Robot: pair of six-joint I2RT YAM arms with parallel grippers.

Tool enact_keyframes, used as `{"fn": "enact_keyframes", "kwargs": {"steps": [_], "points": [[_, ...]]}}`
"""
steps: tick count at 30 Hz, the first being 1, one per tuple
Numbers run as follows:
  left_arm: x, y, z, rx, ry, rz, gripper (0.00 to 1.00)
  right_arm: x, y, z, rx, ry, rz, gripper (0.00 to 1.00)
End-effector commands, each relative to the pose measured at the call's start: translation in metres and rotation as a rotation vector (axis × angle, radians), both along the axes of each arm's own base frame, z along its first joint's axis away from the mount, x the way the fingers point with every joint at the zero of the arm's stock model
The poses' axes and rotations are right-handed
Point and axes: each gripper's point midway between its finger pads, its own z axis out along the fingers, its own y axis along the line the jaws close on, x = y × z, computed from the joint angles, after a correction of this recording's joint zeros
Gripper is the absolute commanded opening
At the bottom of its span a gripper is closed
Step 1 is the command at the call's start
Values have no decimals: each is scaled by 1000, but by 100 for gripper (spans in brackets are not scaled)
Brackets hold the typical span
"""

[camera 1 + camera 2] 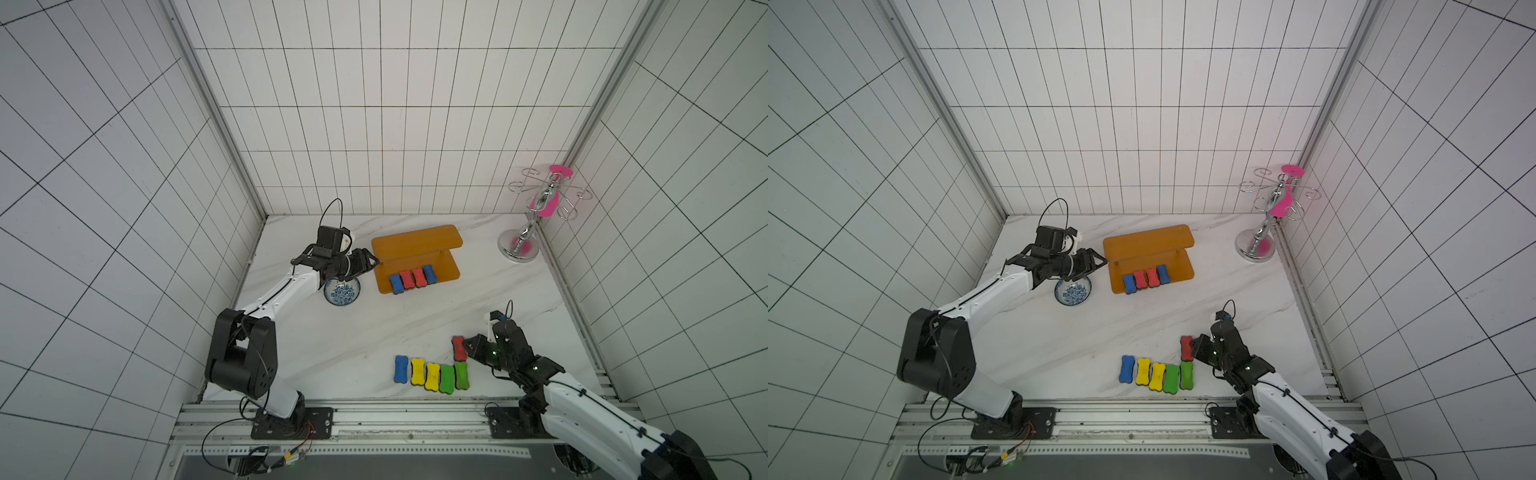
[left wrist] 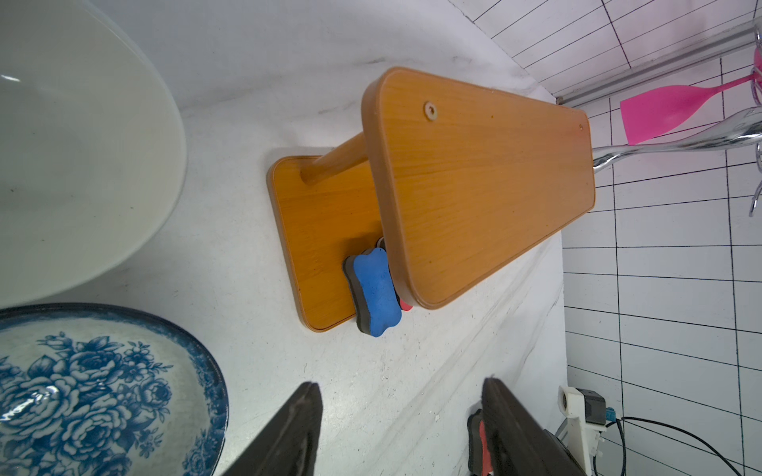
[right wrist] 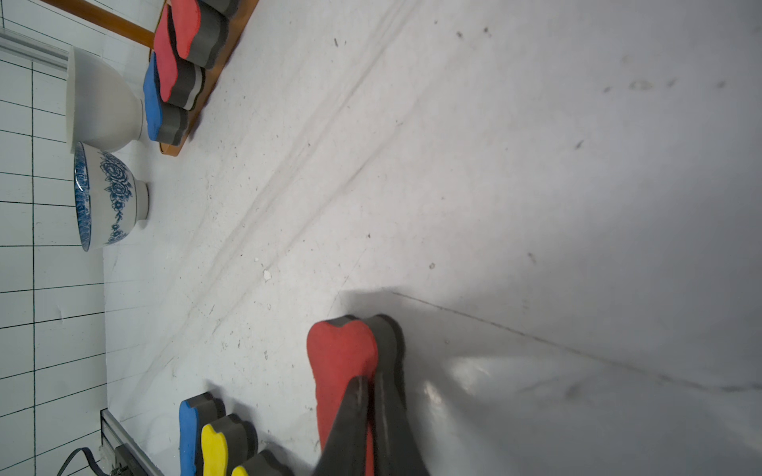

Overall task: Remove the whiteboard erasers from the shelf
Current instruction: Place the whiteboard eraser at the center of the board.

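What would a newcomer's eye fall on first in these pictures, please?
The bright row of five erasers on the table near the front stands out, with the right gripper at a red eraser beside it. Farther back, the orange shelf holds four more erasers on its lower board, the open left gripper at its end.

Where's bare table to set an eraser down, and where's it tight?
Bare: the marble stretch between the shelf and the five-eraser row, and the strip between the shelf and the cup rack. Tight: beside the row's green end, where the right pincer is at the red eraser, and around the bowl.
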Motion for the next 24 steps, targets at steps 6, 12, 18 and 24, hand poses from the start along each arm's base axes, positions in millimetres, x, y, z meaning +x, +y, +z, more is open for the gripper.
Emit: {"fn": "enact_keyframes", "kwargs": {"steps": [6, 12, 18, 24], "points": [[9, -3, 0, 6, -22, 1, 65, -18, -8, -16, -13, 63, -3, 14], [9, -5, 0, 6, -23, -2, 65, -21, -7, -19, -12, 75, 8, 18], [8, -4, 2, 9, -28, -2, 65, -19, -7, -16, -17, 68, 9, 23], [10, -1, 4, 14, -34, 8, 65, -9, -9, -1, -32, 17, -2, 29]]}}
